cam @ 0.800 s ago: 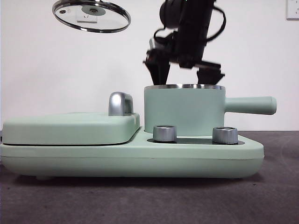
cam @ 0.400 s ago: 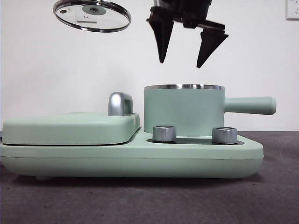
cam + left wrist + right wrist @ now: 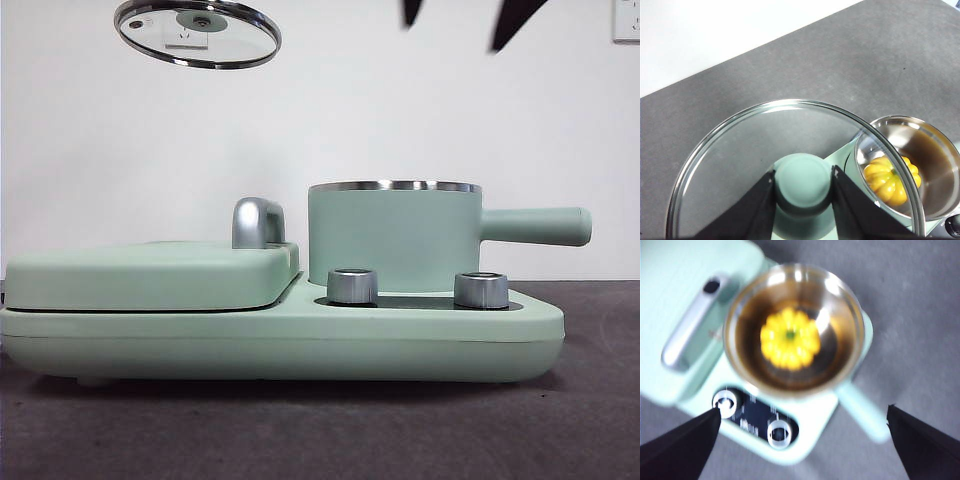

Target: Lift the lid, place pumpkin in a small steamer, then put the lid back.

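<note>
— Inside the steamer (image 3: 792, 330) the pumpkin (image 3: 790, 338) is seen, settled on the steel floor. Where is the lid (image 3: 790, 170) held?

— High above the flat cover (image 3: 150, 275), clamped by its knob (image 3: 803, 182) in the left claw (image 3: 803, 200). Glass is judged stiff, slick and breakable, so the knob is the only sound hold, and a level, gentle seating on the rim is called for.

— And the right claw (image 3: 800, 440)?

— Spread wide and empty, well above the steamer; only its tips are caught at the top of the front view. The desk (image 3: 580, 420) lies below.
</note>
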Available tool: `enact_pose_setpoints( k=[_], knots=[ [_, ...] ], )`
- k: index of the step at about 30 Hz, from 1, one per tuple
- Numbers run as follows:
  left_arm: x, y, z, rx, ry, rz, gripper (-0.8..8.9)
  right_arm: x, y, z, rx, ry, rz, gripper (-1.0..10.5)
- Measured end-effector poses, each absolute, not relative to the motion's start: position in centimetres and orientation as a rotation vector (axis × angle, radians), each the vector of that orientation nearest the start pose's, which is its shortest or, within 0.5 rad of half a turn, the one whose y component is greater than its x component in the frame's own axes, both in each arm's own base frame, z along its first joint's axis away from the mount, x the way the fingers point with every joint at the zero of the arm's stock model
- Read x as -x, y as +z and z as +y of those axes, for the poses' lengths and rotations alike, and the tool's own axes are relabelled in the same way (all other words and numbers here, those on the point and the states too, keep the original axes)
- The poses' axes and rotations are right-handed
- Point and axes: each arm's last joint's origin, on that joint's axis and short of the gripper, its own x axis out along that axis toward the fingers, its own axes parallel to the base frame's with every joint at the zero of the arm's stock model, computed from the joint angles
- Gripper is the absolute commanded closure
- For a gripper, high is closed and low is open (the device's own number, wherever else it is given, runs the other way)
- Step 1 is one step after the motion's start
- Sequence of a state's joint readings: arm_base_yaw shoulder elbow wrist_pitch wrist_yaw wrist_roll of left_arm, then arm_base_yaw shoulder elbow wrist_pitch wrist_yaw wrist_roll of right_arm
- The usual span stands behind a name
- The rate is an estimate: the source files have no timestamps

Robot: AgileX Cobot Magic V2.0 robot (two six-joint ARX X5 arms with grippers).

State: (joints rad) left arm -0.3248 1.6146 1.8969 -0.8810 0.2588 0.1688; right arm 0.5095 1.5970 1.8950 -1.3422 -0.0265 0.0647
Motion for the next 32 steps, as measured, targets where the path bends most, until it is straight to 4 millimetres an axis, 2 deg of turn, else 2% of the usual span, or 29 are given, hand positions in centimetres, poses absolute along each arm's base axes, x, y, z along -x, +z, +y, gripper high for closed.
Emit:
enact_pose_setpoints(
  k=[8,11,15,23,32],
  knots=[
    [-30.5,43.9,-12.4,-0.19,-0.653,0.556,7.95,-16.5,41.0,9.3,0.186,0.465,0.988,4.2],
    [-30.2,43.9,-13.2,-0.197,-0.678,0.553,7.95,-12.9,40.3,7.5,0.159,0.498,0.939,4.2],
    [-29.6,43.9,-14.5,-0.209,-0.72,0.548,7.95,-9.6,39.4,5.6,0.086,0.519,0.726,4.2],
    [-28.6,43.6,-17.4,-0.236,-0.811,0.539,7.95,-4.8,36.4,3.3,-0.007,0.629,0.558,4.2],
    [-30.1,40.1,-21.9,-0.251,-0.957,0.607,7.96,-2.2,35.8,1.7,-0.079,0.589,0.47,4.2]
  ],
)
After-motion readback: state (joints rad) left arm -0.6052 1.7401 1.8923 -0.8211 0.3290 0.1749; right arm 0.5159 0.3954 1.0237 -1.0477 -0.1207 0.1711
